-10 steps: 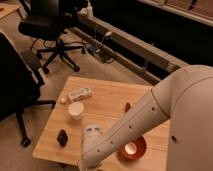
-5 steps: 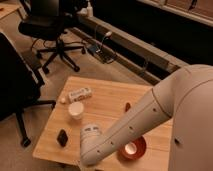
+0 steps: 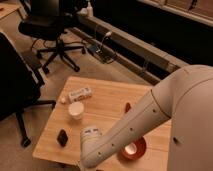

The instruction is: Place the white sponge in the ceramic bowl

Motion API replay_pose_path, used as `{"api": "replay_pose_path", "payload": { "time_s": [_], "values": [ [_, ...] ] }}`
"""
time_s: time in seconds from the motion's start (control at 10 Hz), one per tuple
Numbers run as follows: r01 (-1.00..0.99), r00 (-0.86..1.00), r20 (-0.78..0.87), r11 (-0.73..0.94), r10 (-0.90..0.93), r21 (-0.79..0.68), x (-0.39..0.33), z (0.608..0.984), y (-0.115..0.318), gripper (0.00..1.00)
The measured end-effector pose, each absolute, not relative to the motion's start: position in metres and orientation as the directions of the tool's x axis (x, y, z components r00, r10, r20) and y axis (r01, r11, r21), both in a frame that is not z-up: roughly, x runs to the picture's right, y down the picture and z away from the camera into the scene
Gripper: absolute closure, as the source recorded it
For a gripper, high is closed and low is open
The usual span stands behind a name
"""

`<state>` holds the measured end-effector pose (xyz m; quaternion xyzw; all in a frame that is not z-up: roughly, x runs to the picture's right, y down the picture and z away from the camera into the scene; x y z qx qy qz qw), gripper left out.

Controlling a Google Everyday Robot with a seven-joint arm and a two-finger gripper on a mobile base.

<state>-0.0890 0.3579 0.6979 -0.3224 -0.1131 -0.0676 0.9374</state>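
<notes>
The ceramic bowl (image 3: 134, 149), glossy red-brown with a white centre, sits at the table's near right, partly covered by my arm. The white sponge is hidden from view. My white arm (image 3: 135, 122) reaches from the right across the table's front, and its wrist (image 3: 91, 142) bends down at the near edge. The gripper lies under that wrist, out of view.
On the wooden table (image 3: 107, 92) lie a white printed packet (image 3: 80, 94), a small cream lump (image 3: 63, 100), a white cup (image 3: 76, 110), a black block (image 3: 62, 137) and a small red thing (image 3: 127, 106). Black office chairs (image 3: 50, 30) stand behind and to the left.
</notes>
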Motion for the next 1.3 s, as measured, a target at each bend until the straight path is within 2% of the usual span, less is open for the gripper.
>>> {"api": "replay_pose_path", "payload": {
  "time_s": [1.3],
  "values": [
    [0.240, 0.961, 0.255, 0.774, -0.104, -0.587, -0.092, 0.707, 0.369, 0.36]
  ]
}}
